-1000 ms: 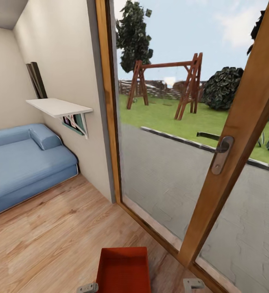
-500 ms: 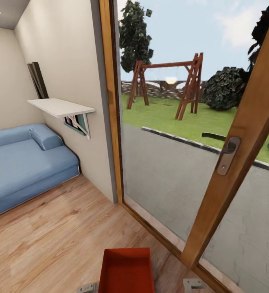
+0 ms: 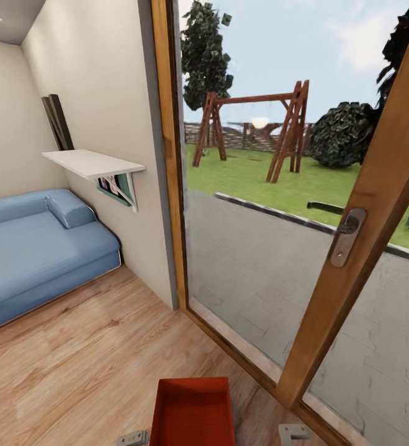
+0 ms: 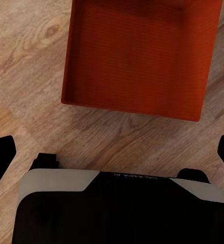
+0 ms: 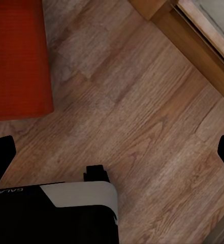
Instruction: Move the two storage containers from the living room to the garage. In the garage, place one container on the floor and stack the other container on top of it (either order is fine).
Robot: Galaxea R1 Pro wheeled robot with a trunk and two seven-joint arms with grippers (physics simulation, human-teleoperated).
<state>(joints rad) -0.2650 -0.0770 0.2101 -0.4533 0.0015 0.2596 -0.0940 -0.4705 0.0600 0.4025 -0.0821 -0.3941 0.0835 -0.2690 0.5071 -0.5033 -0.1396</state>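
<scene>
One red-orange storage container (image 3: 192,412) sits lidless and empty on the living room's light wood-plank flooring (image 3: 74,365), just in front of me near the glass door. In the left wrist view the container (image 4: 137,56) lies beyond my left gripper (image 4: 112,152), which is open, its black fingertips (image 4: 0,157) wide apart and holding nothing. My right gripper (image 5: 112,155) is open too, hanging over bare planks with the container (image 5: 18,56) off to one side. Both grippers are well clear of the container.
A wood-framed glass door (image 3: 353,248) with a metal handle (image 3: 346,235) stands close at the right. The blue sofa (image 3: 37,248) and a white wall shelf (image 3: 93,162) are at the left. My base (image 4: 117,203) shows below the left gripper.
The whole view shifted slightly to the right a second ago, so the camera moved, and has since held still. The container and both grippers keep their places.
</scene>
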